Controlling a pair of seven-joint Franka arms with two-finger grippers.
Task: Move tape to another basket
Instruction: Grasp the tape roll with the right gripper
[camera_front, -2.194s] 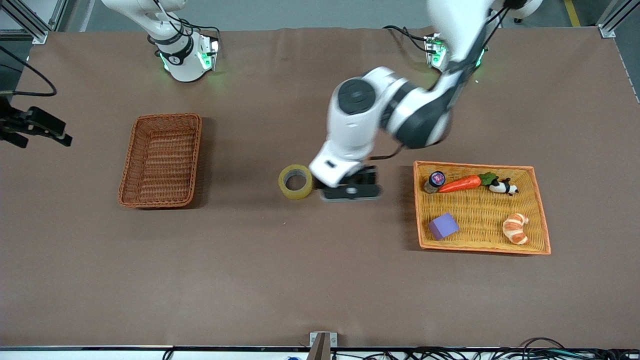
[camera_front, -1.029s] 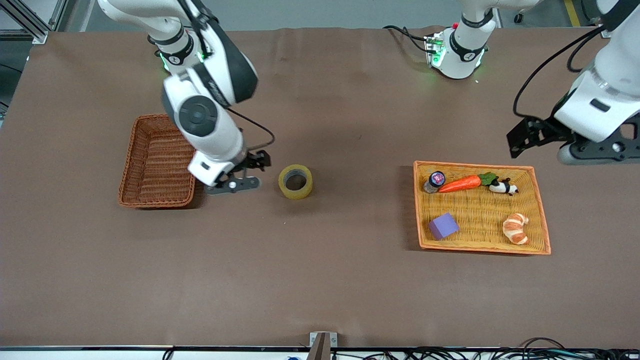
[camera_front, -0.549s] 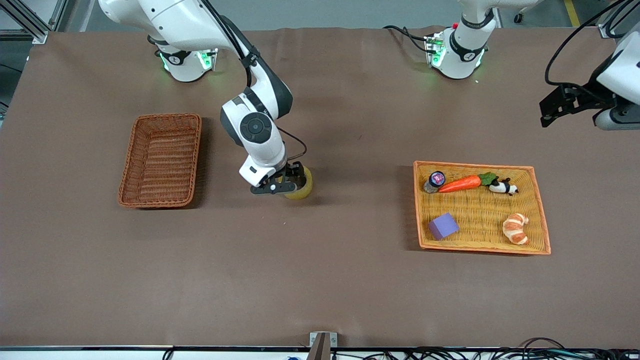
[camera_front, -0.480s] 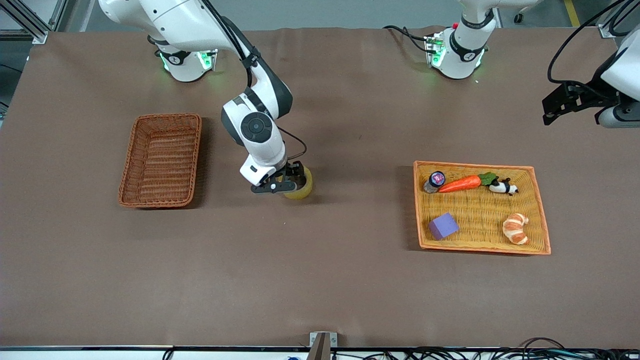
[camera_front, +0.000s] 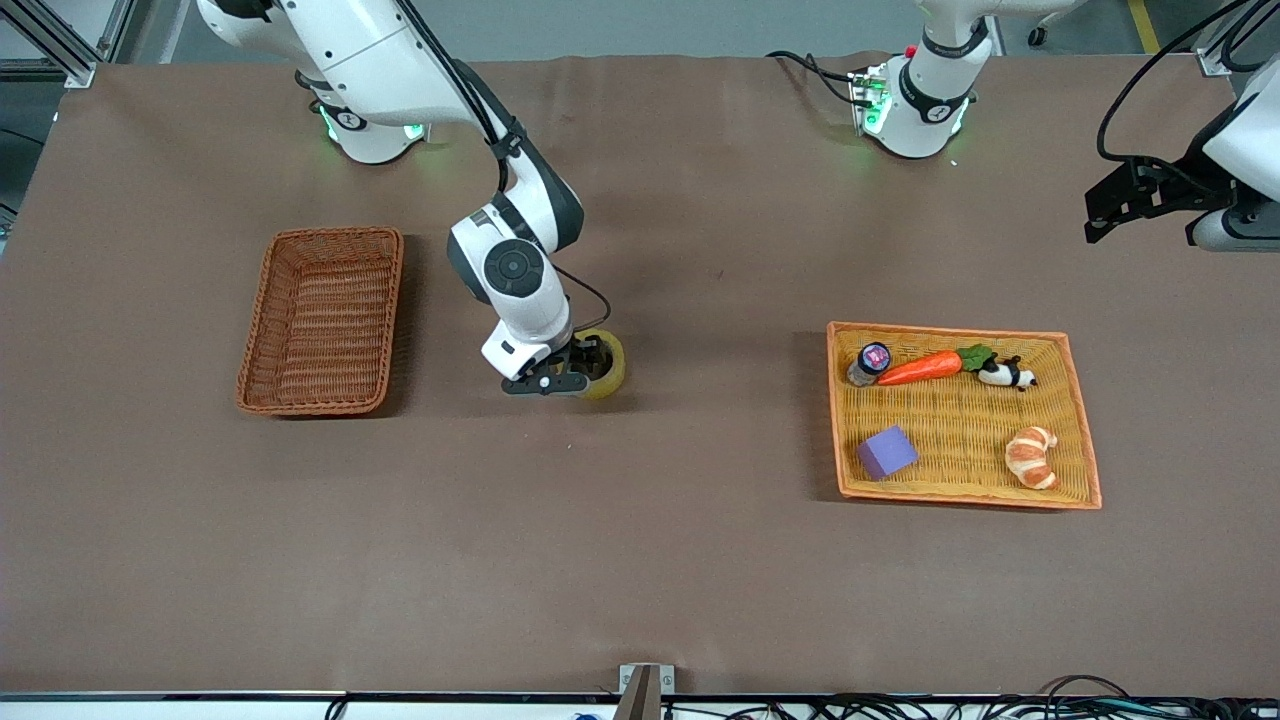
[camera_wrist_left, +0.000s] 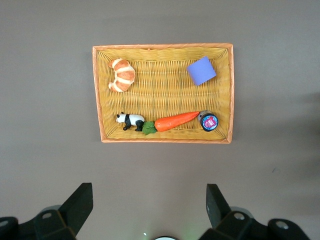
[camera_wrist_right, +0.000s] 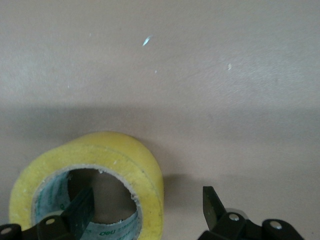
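The right gripper is open astride the packing tape roll, one finger inside its core, one outside. It should close squarely on that wall before lifting toward the dark wicker basket at 9 o'clock. The left gripper waits open, high over the bare table behind the orange tray.

**Legible markings: almost none.**
The grey core of the tape carries green print on its inner wall, seen in the right wrist view; it reads "deli". The small jar in the tray, toward the table's left-arm end, has a pink and blue lid label whose writing is too small to read.
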